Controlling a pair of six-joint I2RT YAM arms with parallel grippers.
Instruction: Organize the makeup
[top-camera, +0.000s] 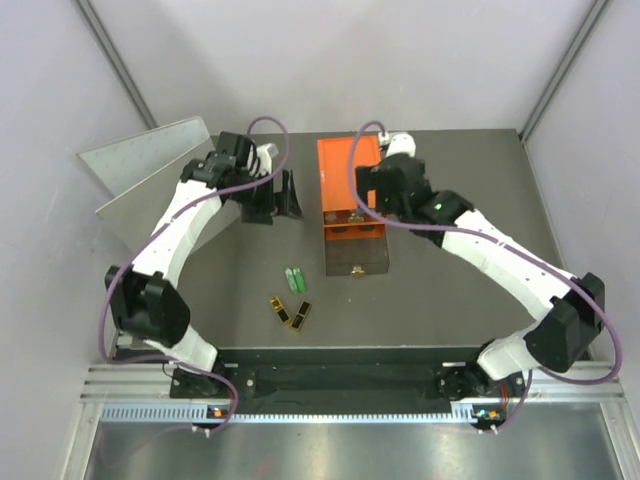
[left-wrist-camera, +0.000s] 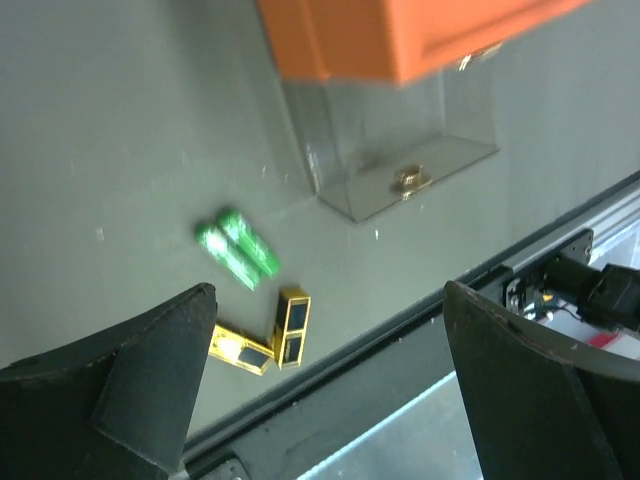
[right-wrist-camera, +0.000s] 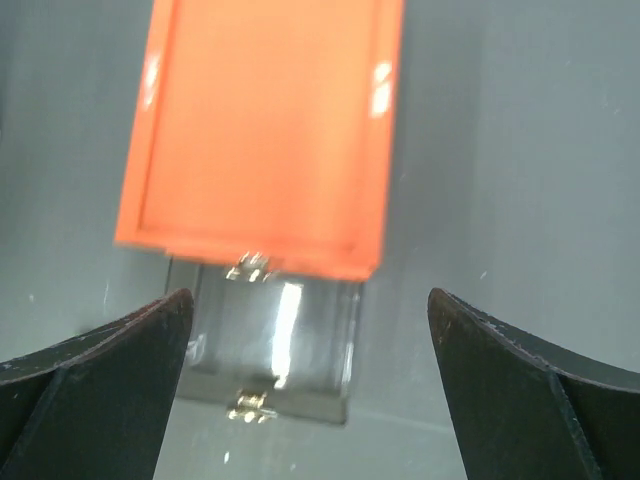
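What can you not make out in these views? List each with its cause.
What lies in the drawer: right wrist view, blur and glare.
Print on the tubes: left wrist view, blurred; top view, too small.
Most of the box: left wrist view, cut by the top edge.

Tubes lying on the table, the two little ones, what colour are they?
The tubes are bright green, clearest in the left wrist view.

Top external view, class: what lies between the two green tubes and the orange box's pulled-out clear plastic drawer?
Only bare dark tabletop lies between the two green tubes and the clear plastic drawer, as the top external view shows.
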